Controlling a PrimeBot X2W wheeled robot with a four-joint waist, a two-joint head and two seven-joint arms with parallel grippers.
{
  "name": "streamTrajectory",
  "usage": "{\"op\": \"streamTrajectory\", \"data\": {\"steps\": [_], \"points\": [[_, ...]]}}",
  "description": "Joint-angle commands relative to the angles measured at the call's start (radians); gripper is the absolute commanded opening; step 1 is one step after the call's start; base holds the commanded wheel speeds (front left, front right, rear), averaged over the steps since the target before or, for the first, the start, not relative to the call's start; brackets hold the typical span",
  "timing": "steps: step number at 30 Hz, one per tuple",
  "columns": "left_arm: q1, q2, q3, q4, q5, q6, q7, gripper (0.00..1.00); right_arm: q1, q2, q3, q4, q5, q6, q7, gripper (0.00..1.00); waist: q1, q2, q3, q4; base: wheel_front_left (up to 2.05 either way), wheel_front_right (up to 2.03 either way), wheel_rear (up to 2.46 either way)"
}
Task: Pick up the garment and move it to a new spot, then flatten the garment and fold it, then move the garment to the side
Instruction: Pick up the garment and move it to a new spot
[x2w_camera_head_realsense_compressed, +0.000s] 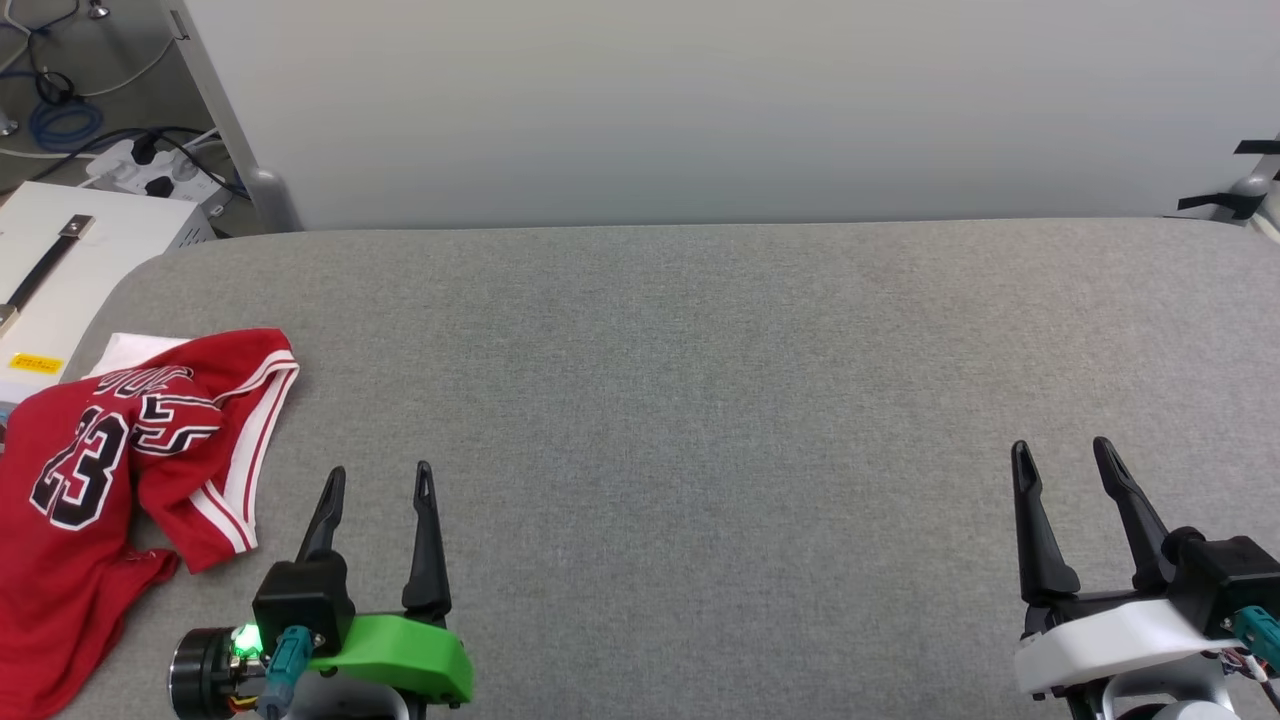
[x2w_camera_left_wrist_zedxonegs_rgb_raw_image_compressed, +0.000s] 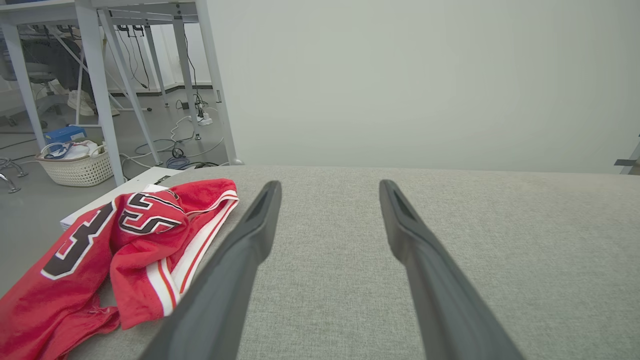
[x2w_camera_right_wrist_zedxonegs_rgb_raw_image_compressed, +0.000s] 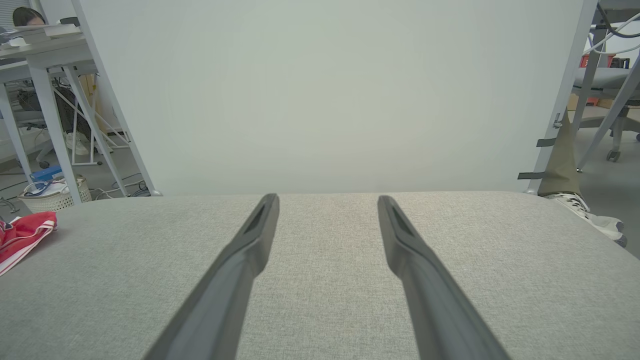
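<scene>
- The garment (x2w_camera_head_realsense_compressed: 110, 470) is lying crumpled at the far left of the grey table (x2w_camera_head_realsense_compressed: 700, 400), with the "23" side up.
- Its white edge w/ red stripes is facing the L gripper (x2w_camera_head_realsense_compressed: 380, 468).
- The L gripper is being held just beside the garment, not touching it. Its fingers are spread, w/ nothing btw them.
- The R gripper (x2w_camera_head_realsense_compressed: 1061, 443) is being held over the table's right side, well apart from the garment. Its fingers are also spread, grasping nothing.
- A white box (x2w_camera_head_realsense_compressed: 60, 260) is being seen beside the table, and a basket (x2w_camera_left_wrist_zedxonegs_rgb_raw_image_compressed: 77, 167) on the floor.
</scene>
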Motion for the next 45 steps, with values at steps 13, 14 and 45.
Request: {"op": "streamTrajectory", "data": {"steps": [13, 14, 45], "points": [[0.022, 0.007, -0.009, 0.01, -0.015, 0.016, -0.035, 1.0, 0.023, -0.004, -0.003, -0.008, 0.015, 0.0, -0.038, 1.0, -0.0001, 0.0, -0.003, 0.0, 0.0, 0.0, 0.0], [0.023, 0.008, -0.01, 0.01, -0.015, 0.016, -0.036, 1.0, 0.024, -0.004, -0.002, -0.008, 0.015, 0.001, -0.04, 1.0, -0.0001, 0.0, -0.003, 0.0, 0.0, 0.0, 0.0], [0.032, 0.009, -0.021, 0.02, -0.023, 0.028, -0.077, 1.0, 0.038, -0.005, 0.002, -0.005, 0.026, 0.001, -0.081, 1.0, -0.0001, 0.0, 0.005, 0.007, 0.0, 0.0, 0.0]]}}
